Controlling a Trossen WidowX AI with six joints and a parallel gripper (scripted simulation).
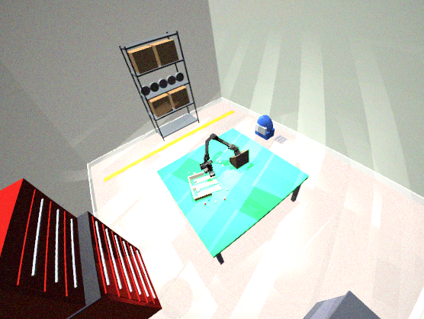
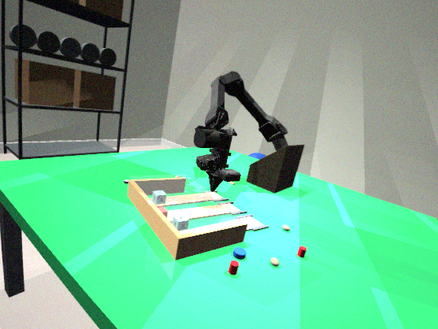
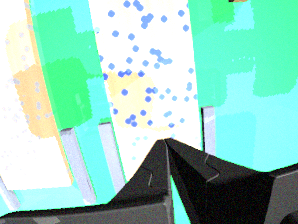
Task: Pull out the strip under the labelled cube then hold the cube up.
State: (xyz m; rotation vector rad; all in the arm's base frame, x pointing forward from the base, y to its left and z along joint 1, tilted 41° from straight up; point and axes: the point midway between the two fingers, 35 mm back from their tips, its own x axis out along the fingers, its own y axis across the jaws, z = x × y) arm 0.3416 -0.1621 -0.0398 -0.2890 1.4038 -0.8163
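My gripper (image 1: 213, 175) (image 2: 213, 190) (image 3: 164, 145) is shut with nothing between its fingertips. It points down above the outer end of the far strip (image 2: 189, 198) (image 3: 145, 55), which shows blue dots in the wrist view. The middle strip (image 2: 209, 212) (image 3: 30, 167) and the near strip (image 2: 254, 223) lie alongside. A pale cube (image 2: 159, 197) stands on the far strip's inner end. A red cube (image 2: 162, 211) is at the middle strip's inner end, partly hidden by the wall. Another pale cube (image 2: 180, 223) is at the near strip's inner end. Any label is too blurred to read.
A wooden three-sided frame (image 2: 213, 240) surrounds the strips' inner ends. Grey rails (image 3: 208, 130) flank the outer ends. Two red cylinders (image 2: 233, 268) (image 2: 302, 251), a blue disc (image 2: 239, 253) and beige pebbles (image 2: 274, 261) lie in front. A dark wedge-shaped block (image 1: 239, 159) (image 2: 276, 169) stands behind right.
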